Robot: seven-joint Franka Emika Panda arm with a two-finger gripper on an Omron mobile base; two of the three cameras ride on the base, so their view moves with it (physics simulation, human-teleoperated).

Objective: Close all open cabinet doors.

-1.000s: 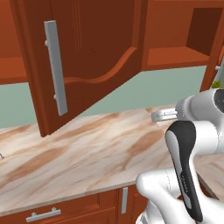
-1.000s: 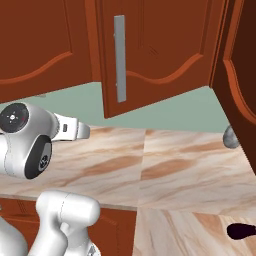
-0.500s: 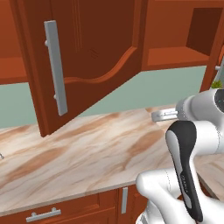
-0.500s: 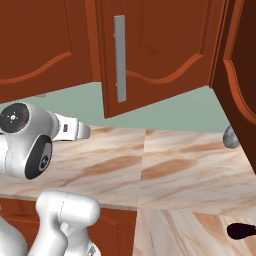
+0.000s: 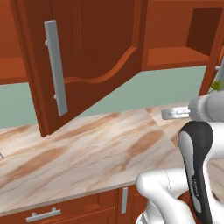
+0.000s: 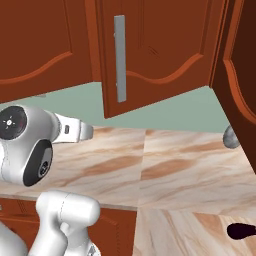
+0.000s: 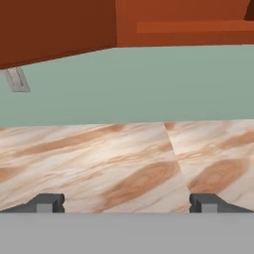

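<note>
2 cabinet doors hang open above the marble counter (image 5: 87, 153), grey bar handles (image 5: 56, 74) facing out. Gripper (image 7: 126, 202) is spread wide, empty, low over the counter, facing the green backsplash (image 7: 149, 84).

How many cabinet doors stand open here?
2: one door swung out over the counter, with a long grey handle; another door at the right edge. More may be out of frame.
</note>
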